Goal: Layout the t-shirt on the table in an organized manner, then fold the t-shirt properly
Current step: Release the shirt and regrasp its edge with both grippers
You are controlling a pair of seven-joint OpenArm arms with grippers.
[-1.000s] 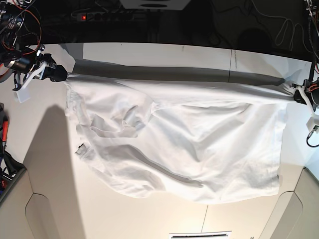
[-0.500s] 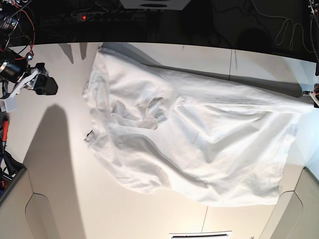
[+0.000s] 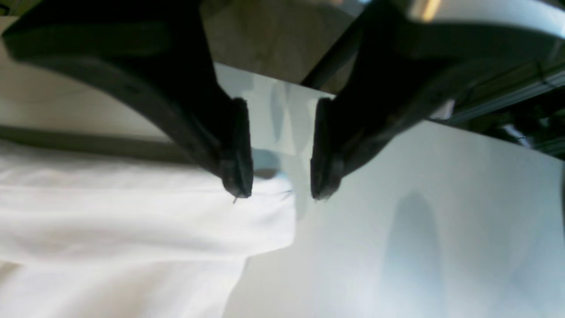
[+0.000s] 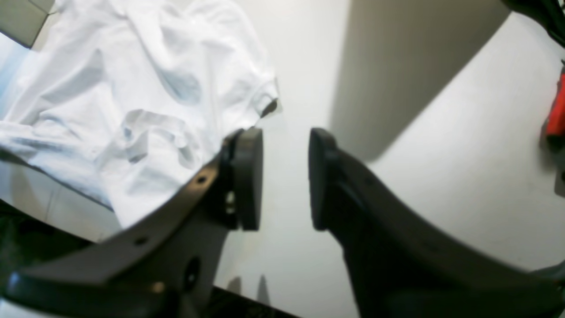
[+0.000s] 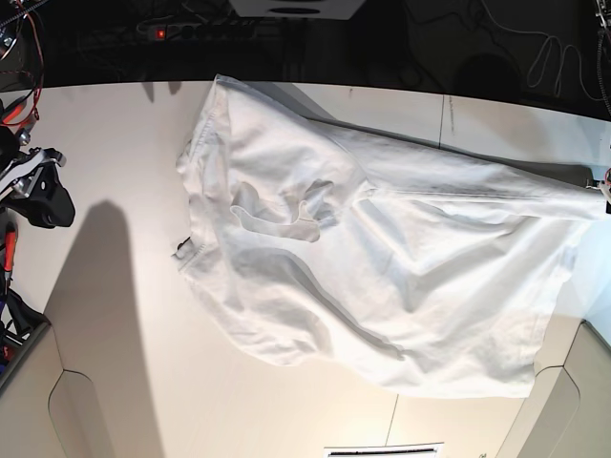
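Both tools have released the t-shirt [image 5: 382, 267]

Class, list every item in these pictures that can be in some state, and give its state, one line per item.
t-shirt: lying on the table, spread but wrinkled and skewed, not folded, held by neither hand.
table: bearing the t-shirt.
left hand: open, empty, above the shirt's corner.
right hand: open, empty, beside the shirt over bare table.
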